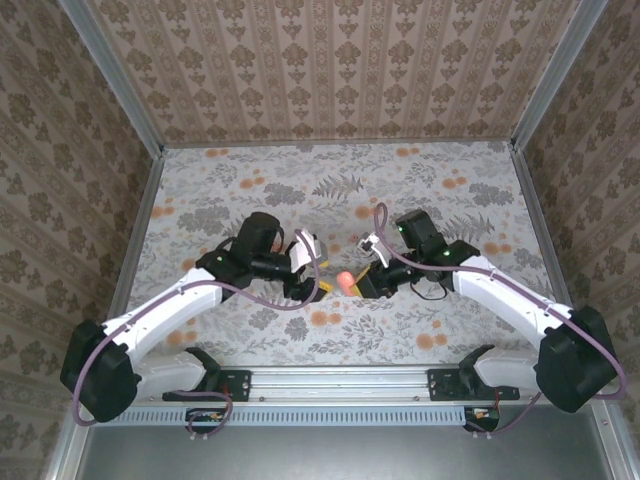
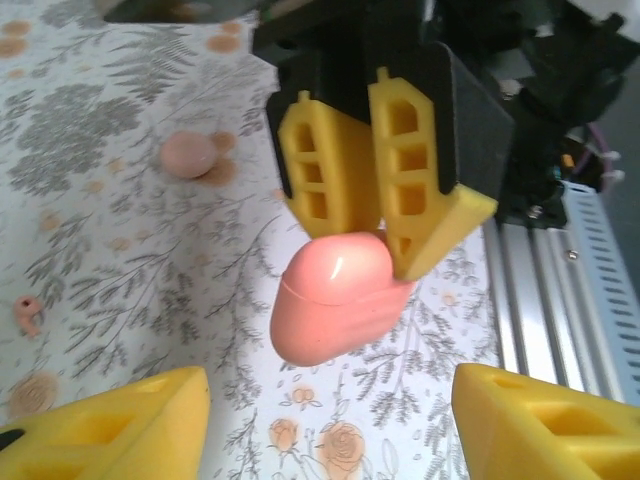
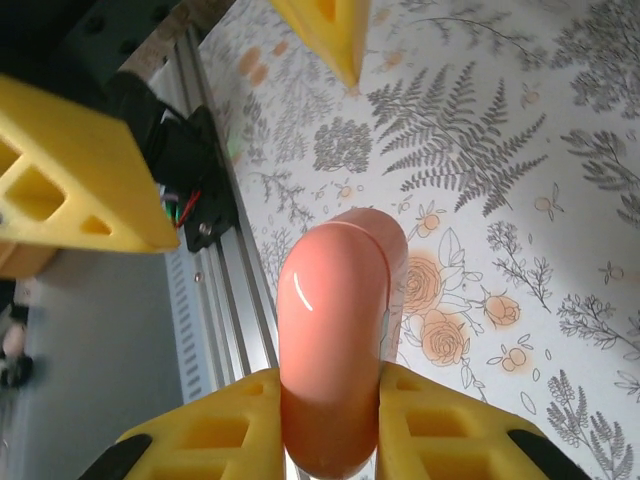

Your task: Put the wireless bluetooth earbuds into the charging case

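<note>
The charging case [image 3: 335, 320] is a glossy coral-pink box with its lid seam closed. It hangs above the floral cloth, and my right gripper [image 3: 330, 400] is shut on its lower end. Seen from above, the case [image 1: 346, 281] sits between the two grippers at mid-table. My left gripper [image 2: 330, 430] is open, its yellow fingers wide apart with nothing between them, and the case [image 2: 335, 305] lies just ahead of it. One tiny earbud [image 2: 28, 315] rests on the cloth at the left. A larger rounded pink object [image 2: 188, 155] lies farther off.
The aluminium rail [image 2: 560, 300] at the table's near edge runs well clear of the case. Patterned walls [image 1: 330, 70] close in the back and sides. Printed orange blossoms [image 1: 322, 318] dot the cloth. Open cloth lies behind the grippers.
</note>
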You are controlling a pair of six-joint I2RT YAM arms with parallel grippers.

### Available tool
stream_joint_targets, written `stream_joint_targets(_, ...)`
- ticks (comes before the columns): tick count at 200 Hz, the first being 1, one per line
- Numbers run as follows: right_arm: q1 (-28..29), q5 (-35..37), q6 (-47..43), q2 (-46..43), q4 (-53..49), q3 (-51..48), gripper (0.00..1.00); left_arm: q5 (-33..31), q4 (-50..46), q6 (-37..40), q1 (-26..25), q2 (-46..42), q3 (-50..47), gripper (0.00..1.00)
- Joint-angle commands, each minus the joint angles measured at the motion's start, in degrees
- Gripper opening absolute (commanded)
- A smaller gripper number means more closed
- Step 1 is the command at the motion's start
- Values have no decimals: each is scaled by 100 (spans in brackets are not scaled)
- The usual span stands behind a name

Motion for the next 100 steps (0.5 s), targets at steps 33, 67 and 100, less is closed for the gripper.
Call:
stream_joint_targets(33, 27, -802, -2209, 72, -1190, 628, 20, 783, -1164, 1877, -178, 8, 439, 52)
stream_joint_targets(67, 170, -800, -2509, 105, -1299, 804, 19, 549, -1059, 2193, -331, -111, 332, 51)
stream_joint_targets(100, 337, -757, -2660, 100, -1326, 865, 19, 628, -967, 2089, -328, -21, 383, 51)
